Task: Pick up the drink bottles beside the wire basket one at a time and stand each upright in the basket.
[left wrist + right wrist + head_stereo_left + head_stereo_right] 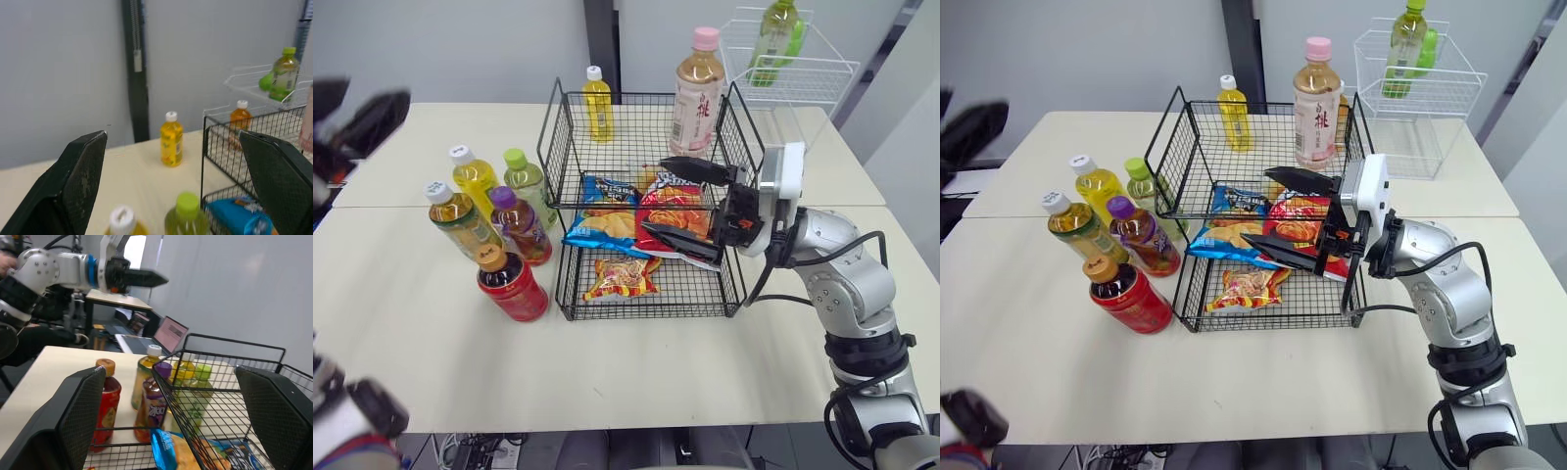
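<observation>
right gripper (654, 194) gapes empty over the wire basket (559, 286); left gripper (171, 138), wide open and empty, hangs far left. five drink bottles (494, 220) stand left of the basket. best to grip the near red bottle (514, 286) mid-body, kept vertical.

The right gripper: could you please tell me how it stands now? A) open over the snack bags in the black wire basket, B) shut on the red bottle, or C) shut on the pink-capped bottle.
A: the right gripper is open and empty, spread over the snack bags in the black wire basket.
</observation>
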### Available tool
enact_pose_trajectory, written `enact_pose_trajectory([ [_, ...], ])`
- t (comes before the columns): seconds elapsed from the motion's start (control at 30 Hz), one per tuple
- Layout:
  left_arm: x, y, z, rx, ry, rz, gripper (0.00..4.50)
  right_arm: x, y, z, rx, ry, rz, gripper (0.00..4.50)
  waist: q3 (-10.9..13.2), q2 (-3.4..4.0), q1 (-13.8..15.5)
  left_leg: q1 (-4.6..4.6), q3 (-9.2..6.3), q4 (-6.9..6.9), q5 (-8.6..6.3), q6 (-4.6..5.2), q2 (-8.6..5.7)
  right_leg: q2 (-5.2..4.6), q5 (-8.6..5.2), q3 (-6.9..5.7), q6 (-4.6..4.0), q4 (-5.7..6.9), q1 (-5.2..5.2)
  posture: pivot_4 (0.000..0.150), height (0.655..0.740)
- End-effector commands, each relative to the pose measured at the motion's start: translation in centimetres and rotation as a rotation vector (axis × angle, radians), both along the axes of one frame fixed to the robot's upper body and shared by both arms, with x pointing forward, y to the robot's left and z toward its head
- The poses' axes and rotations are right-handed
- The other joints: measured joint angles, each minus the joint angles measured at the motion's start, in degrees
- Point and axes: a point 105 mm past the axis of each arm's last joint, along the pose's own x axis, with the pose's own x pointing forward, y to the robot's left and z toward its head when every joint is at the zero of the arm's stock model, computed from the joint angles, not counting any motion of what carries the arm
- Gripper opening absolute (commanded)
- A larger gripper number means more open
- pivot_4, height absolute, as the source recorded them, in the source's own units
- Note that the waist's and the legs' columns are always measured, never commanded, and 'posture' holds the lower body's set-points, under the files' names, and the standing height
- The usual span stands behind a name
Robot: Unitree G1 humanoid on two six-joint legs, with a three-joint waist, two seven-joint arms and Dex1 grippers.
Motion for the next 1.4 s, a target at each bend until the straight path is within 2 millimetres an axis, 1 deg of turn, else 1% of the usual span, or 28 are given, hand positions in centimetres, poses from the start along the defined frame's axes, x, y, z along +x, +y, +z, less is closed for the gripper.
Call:
enact_pose_trajectory([
  [0.03,-4.5,1.1,-1.6,0.012,-0.018,0.092,4.45,-0.5,0.6,0.8,0.005,-0.038,0.081,4.5,-0.01,-0.02,0.2,0.01,-0.01,0.0,0.0,0.0,0.01,0.0,0.0,-0.02,0.0,0.0,0.0,0.15,0.74],
  [0.1,-6.6,1.6,-4.7,0.001,0.067,0.132,4.45,-0.3,1.0,0.7,0.0,-0.042,0.098,4.5,-0.02,-0.03,0.38,0.07,-0.03,-0.02,0.0,0.0,0.01,0.0,0.0,-0.02,-0.01,-0.01,0.07,0.15,0.74],
  [0.23,-10.1,1.6,-8.7,-0.053,0.181,0.165,4.45,-0.2,1.4,0.7,0.007,-0.044,0.125,4.5,-0.04,-0.07,1.14,0.39,-0.01,-0.03,-0.01,-0.01,0.01,-0.02,-0.07,-0.05,-0.11,-0.11,0.42,0.15,0.74],
  [0.27,-10.8,1.5,-9.3,-0.068,0.203,0.169,4.45,-0.2,1.5,0.7,0.008,-0.046,0.131,4.5,-0.04,-0.07,1.36,0.63,0.03,-0.05,-0.02,-0.02,0.01,-0.02,-0.12,-0.01,-0.18,-0.15,0.62,0.15,0.74],
  [0.3,-11.4,1.4,-9.8,-0.072,0.224,0.174,4.45,-0.2,1.6,0.6,0.006,-0.046,0.139,4.5,-0.07,-0.11,1.52,0.79,0.04,-0.06,-0.03,-0.02,0.01,-0.03,-0.16,-0.01,-0.21,-0.18,0.77,0.15,0.74],
  [0.37,-12.1,1.3,-10.2,-0.076,0.244,0.184,4.45,-0.3,1.6,0.6,0.005,-0.048,0.147,4.5,-0.08,-0.14,1.6,0.82,0.0,-0.07,-0.03,-0.02,0.03,-0.02,-0.32,-0.05,-0.46,-0.17,0.8,0.15,0.74],
  [0.4,-12.3,1.3,-10.3,-0.077,0.245,0.187,4.45,-0.3,1.7,0.6,0.005,-0.049,0.149,4.5,-0.08,-0.14,1.63,0.83,0.0,-0.07,-0.03,-0.02,0.03,-0.01,-0.39,-0.04,-0.36,-0.16,0.8,0.15,0.74],
  [0.5,-11.9,1.0,-9.8,-0.079,0.227,0.175,4.45,-0.4,1.7,0.7,0.005,-0.054,0.146,4.5,-0.08,-0.13,1.62,0.88,0.02,-0.06,-0.02,-0.02,0.03,-0.01,-0.46,-0.02,-0.28,-0.12,0.8,0.15,0.74],
  [0.57,-10.8,0.7,-9.4,-0.072,0.208,0.161,4.45,-0.4,1.6,0.7,0.004,-0.058,0.138,4.5,-0.08,-0.12,1.6,0.89,0.03,-0.06,-0.02,-0.02,0.04,0.0,-0.45,-0.01,-0.29,-0.11,0.8,0.15,0.74],
  [0.73,-7.0,0.1,-7.8,-0.045,0.143,0.139,4.45,-0.4,1.5,0.8,0.006,-0.067,0.104,4.5,-0.08,-0.11,1.54,0.88,0.02,-0.09,-0.02,-0.02,0.03,0.03,-0.37,-0.01,-0.24,-0.09,0.79,0.15,0.74],
  [0.8,-4.7,-0.3,-7.4,-0.009,0.132,0.129,4.45,-0.4,1.3,1.0,0.008,-0.069,0.083,4.5,-0.07,-0.1,1.58,0.88,0.03,-0.11,-0.02,-0.02,0.03,0.03,-0.19,0.0,-0.37,-0.09,0.78,0.15,0.74],
  [0.87,-2.5,-0.6,-7.0,0.014,0.126,0.121,4.45,-0.5,1.1,1.1,0.007,-0.07,0.065,4.5,-0.06,-0.09,1.54,0.87,-0.01,-0.14,-0.02,-0.02,0.03,0.08,-0.15,-0.03,-0.29,-0.08,0.76,0.15,0.74],
  [1.0,0.9,-0.4,-6.0,0.031,0.091,0.147,4.45,-0.8,0.7,1.2,0.006,-0.07,0.029,4.5,-0.04,-0.06,1.41,0.86,0.02,-0.16,-0.02,-0.02,0.03,0.09,-0.14,-0.01,-0.27,-0.08,0.74,0.15,0.74],
  [1.13,4.6,-0.4,-6.9,0.068,0.112,0.164,4.45,-1.0,0.0,1.0,-0.006,-0.068,-0.017,4.5,-0.03,-0.04,1.4,0.85,0.02,-0.27,-0.03,-0.02,0.02,0.09,-0.14,-0.02,-0.27,-0.12,0.72,0.15,0.74],
  [1.3,7.4,-1.0,-7.7,0.072,0.109,0.155,4.45,-1.3,-0.4,1.1,-0.008,-0.074,-0.055,4.5,-0.02,-0.04,1.28,0.81,0.01,-0.28,-0.02,-0.02,0.03,0.09,-0.14,-0.03,-0.27,-0.13,0.67,0.15,0.74],
  [1.4,8.8,-1.3,-8.3,0.075,0.116,0.154,4.45,-1.5,-0.6,1.1,-0.013,-0.075,-0.076,4.5,-0.02,-0.04,1.32,0.8,0.01,-0.29,-0.03,-0.02,0.03,0.08,-0.14,-0.03,-0.26,-0.13,0.67,0.15,0.74],
])
